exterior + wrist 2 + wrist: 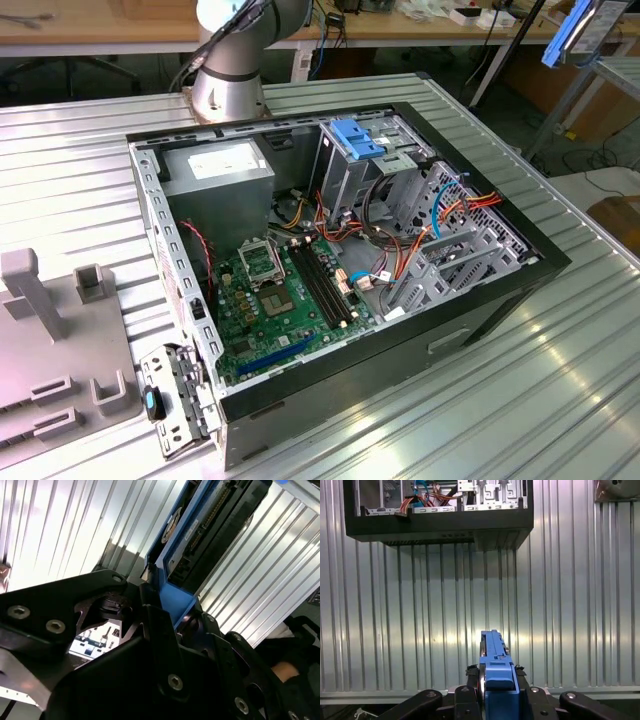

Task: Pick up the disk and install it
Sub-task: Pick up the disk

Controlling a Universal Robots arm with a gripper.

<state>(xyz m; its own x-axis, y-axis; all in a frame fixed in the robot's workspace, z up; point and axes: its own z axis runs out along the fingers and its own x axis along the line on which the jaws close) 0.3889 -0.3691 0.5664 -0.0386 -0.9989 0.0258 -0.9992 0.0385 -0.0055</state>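
Observation:
The disk [577, 30] hangs in the air at the exterior view's upper right, well above and beyond the open computer case. In the first wrist view I see the disk [496, 665] edge-on, its bright blue rail facing the camera, clamped between the black fingers of my gripper [497, 680]. In the second wrist view the disk [210, 530] shows its dark body, a connector strip and the blue rail, sticking out from the gripper [170, 605]. The gripper is shut on the disk.
The open computer case [480, 300] lies on its side on the ribbed metal table [560, 400], with a blue bracket [355, 138] on its drive cage and a grey power-supply box [220, 170]. A grey fixture plate [60, 350] sits at the exterior view's left. The case [440, 530] is ahead of the gripper.

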